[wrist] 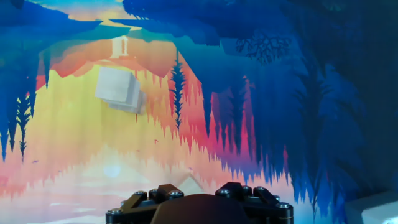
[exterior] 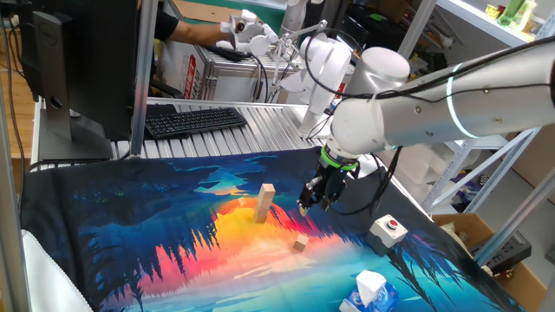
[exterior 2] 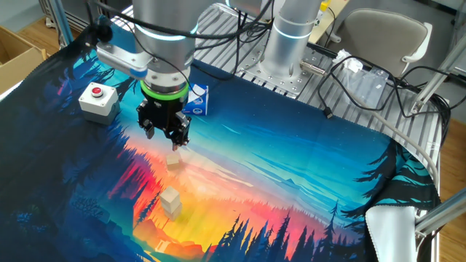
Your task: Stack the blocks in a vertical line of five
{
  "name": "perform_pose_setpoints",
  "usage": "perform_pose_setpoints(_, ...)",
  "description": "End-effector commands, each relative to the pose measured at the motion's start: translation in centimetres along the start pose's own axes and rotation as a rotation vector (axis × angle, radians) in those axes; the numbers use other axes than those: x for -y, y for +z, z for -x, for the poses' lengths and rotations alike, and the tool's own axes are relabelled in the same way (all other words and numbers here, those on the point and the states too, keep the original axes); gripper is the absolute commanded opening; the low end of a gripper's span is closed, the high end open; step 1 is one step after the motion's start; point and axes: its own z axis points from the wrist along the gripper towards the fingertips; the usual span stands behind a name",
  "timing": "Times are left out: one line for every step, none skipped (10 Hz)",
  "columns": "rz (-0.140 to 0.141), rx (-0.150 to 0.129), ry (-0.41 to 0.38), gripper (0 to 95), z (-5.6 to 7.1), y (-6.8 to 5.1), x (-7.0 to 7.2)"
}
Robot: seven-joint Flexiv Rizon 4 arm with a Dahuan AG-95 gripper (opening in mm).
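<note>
— hovering over the lone block [exterior 2: 173, 161]; my gripper [exterior 2: 166, 135] hangs jaws spread, empty, fingers down.
— where's the stack?
— mid-mat, the stack [exterior: 265, 203] stands upright toward the keyboard edge; i can't count its cubes.
— next?
— i'd judge: centre, sink, pinch the block, lift it over.

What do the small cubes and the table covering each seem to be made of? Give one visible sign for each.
The loose block and the stack of blocks look like plain unfinished wood: pale tan, matte, square-edged. The printed mat looks like soft cloth or rubbery sheet, as it drapes and folds over the table edge; which one is unclear.
</note>
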Motion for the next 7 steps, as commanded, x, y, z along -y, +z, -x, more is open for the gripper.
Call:
perform_pose_setpoints(0.002,0.002,-0.025,57.0,-0.2,0.1,-0.2)
perform_pose_setpoints(0.001,0.004,-0.03,57.0,-0.4,0.3,-0.4)
perform_pose_setpoints(0.0,0.015,-0.034,57.0,-0.9,0.9,-1.0)
perform_pose_setpoints(-0.004,0.02,-0.033,57.0,-1.2,1.3,-1.3)
perform_pose_setpoints(-0.005,0.018,-0.04,57.0,-1.4,1.6,-1.6)
perform_pose_setpoints(-0.005,0.017,-0.055,57.0,-1.4,1.8,-1.7)
perform_pose_setpoints(-0.003,0.018,-0.075,57.0,-1.4,2.0,-1.7)
